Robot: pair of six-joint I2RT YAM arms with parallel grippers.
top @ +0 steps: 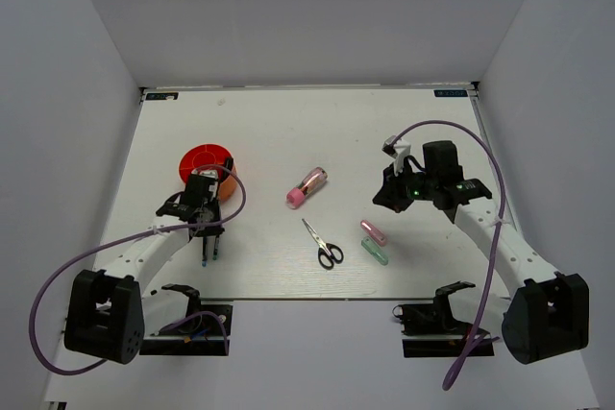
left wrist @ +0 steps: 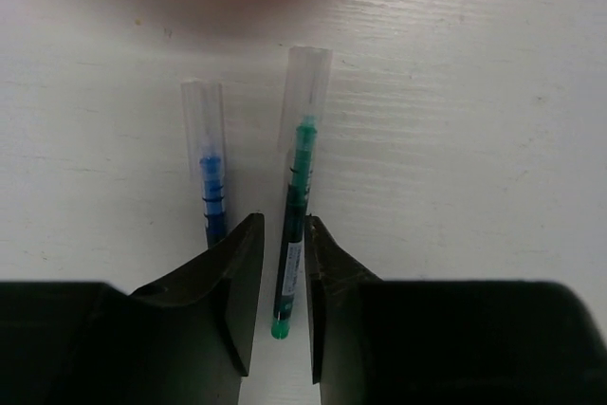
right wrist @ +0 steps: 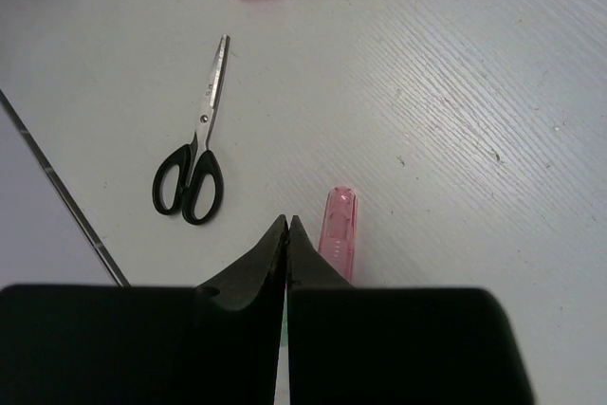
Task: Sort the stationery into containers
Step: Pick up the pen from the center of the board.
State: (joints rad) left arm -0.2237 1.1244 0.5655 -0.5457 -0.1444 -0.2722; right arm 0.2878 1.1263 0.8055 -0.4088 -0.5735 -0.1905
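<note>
Top view is showing the whole layout on the table (top: 269, 132): red-orange pot (top: 205, 162) sitting far-left, pink tube (top: 307, 186) lying mid-table on a diagonal with its pink cap at the near-left end, scissors (top: 324, 244) pointing their blades far-left. A pink capsule (top: 374, 231) and a green capsule (top: 375, 253) are lying side by side, both slanting far-left to near-right. Only the left wrist view is resolving the items just near of the pot: a green pen (left wrist: 296, 206) and a blue pen (left wrist: 209, 173), parallel, clear caps pointing toward the pot. The left gripper (left wrist: 283, 223) is straddling the green pen with jaws a little apart, a sliver of table showing on one side, and the pen is lying flat. The right wrist view is showing the right gripper (right wrist: 286, 223) pinched fully closed on nothing, well above the table. The tube is carrying a cartoon print; the pen label is too small to read.
</note>
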